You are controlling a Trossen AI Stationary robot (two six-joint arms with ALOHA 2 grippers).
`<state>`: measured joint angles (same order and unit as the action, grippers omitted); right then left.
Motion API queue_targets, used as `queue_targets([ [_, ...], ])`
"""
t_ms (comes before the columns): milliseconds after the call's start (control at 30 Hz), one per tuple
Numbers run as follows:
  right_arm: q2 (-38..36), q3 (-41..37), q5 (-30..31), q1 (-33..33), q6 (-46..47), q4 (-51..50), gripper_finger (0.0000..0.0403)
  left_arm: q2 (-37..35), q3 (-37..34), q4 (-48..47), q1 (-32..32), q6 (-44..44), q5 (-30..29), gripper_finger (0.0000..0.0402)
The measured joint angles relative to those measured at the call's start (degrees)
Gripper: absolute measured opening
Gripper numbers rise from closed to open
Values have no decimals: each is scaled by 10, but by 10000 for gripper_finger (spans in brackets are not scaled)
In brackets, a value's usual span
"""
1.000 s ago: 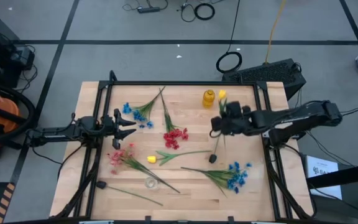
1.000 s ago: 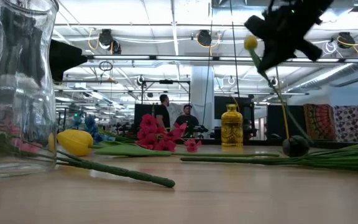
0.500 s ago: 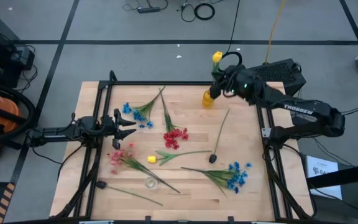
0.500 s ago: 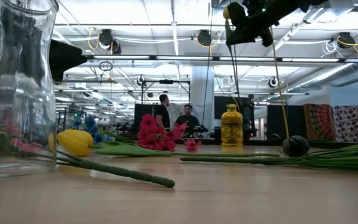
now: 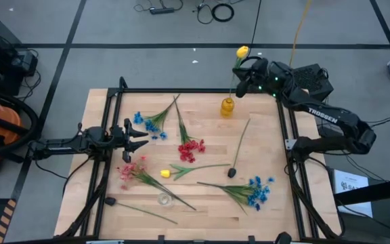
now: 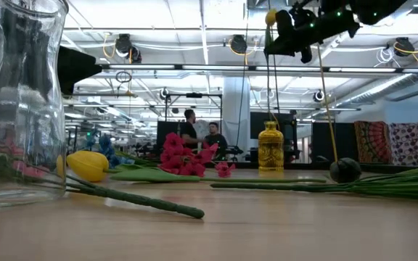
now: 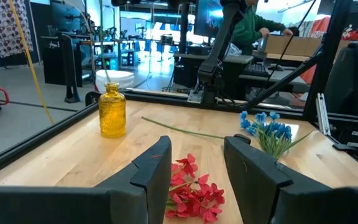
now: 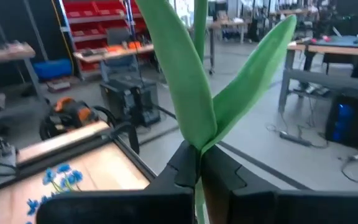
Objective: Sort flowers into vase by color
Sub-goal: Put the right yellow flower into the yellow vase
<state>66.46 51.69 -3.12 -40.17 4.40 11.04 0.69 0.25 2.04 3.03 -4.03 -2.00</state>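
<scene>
My right gripper [image 5: 248,70] is raised over the table's far edge, shut on a yellow-budded flower [image 5: 242,51]. The flower's thin stem [image 6: 271,87] hangs straight down toward the mouth of the small yellow vase [image 5: 227,106]; I cannot tell whether its end is inside. My left gripper [image 5: 141,133] waits open at the table's left, level with the red sprig [image 7: 194,193]. Blue [image 5: 151,123], red [image 5: 190,149], pink [image 5: 131,169], yellow [image 5: 164,173] and blue [image 5: 256,191] sprigs lie flat on the table, along with two dark-headed stems [image 5: 231,172] [image 5: 110,201]. My right gripper pinches the yellow flower's green stem [image 8: 197,163] between its two shut fingers, just where the long leaves [image 8: 185,81] branch off, a little below the bud. The fingers lie level, across the stem. The flower is lifted clear and upright, bud above the fingers, stem hanging below.
A clear glass vase [image 5: 164,199] stands near the table's near edge, large at the left of the low view [image 6: 20,101]. A dark frame rail [image 5: 202,90] runs along the far edge. People stand in the room beyond [image 6: 191,130].
My right gripper has risen and moved from over the table's right middle toward the far edge, to a spot above the yellow vase. The yellow flower went with it and swung from tilted to upright, its stem now hanging over the vase.
</scene>
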Motion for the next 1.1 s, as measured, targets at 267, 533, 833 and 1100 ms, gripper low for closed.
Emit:
queue_targets([
  [267, 0, -52, -3, -3, -1, 27, 2, 0, 0, 0, 0, 0, 0, 154],
  [533, 0, -140, -2, -3, -1, 98, 7, 0, 0, 0, 0, 0, 0, 154],
  [833, 0, -175, 1, -2, 57, 116, 35, 0, 0, 0, 0, 0, 0, 154],
  [1100, 0, -175, -25, -2, 80, 82, 99, 0, 0, 0, 0, 0, 0, 154],
])
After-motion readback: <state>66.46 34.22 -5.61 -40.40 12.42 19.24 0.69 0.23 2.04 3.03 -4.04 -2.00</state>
